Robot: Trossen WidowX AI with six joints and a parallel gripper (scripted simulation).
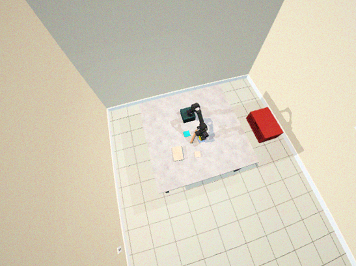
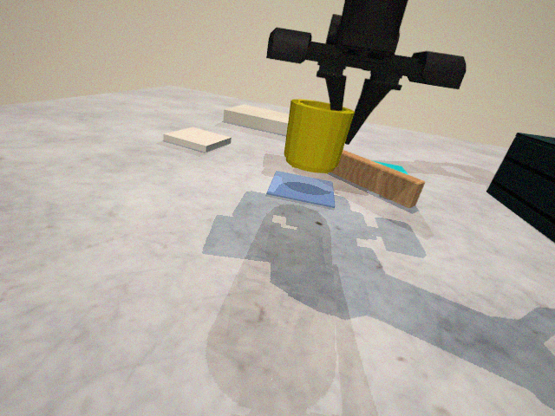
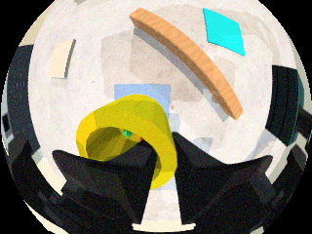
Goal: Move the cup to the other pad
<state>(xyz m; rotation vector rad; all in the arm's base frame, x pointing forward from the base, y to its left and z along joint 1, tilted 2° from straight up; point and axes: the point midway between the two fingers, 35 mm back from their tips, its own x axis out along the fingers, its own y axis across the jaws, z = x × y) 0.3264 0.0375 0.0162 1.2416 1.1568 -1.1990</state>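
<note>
The yellow cup [image 2: 317, 136] is held in the air, clear of the surface [image 2: 112, 269], directly above the blue pad [image 2: 301, 189], on which its shadow is cast. It is slightly tilted. Its wall is pinched at the rim by the gripper [image 2: 351, 117]: one of the fingers [image 2: 335, 94] is seen inside the cup, the other outside it against the outer wall. In the wrist view a small green marble [image 3: 128, 133] is glimpsed inside the cup [image 3: 127, 139]; how many more lie there cannot be told.

Just beyond the fingers, a wooden bar [image 2: 378, 178] lies flat on the surface, near the blue pad but apart from it. Past the bar, a cyan pad [image 2: 393, 167] is partly hidden behind it. Farther out from the fingers, two pale flat slabs are seen: a small one [image 2: 197, 138] and a longer one [image 2: 256, 118], the latter partly covered by the cup. To the other side of the fingers, the dark green base block [image 2: 526, 181] of the arm stands well apart.
</note>
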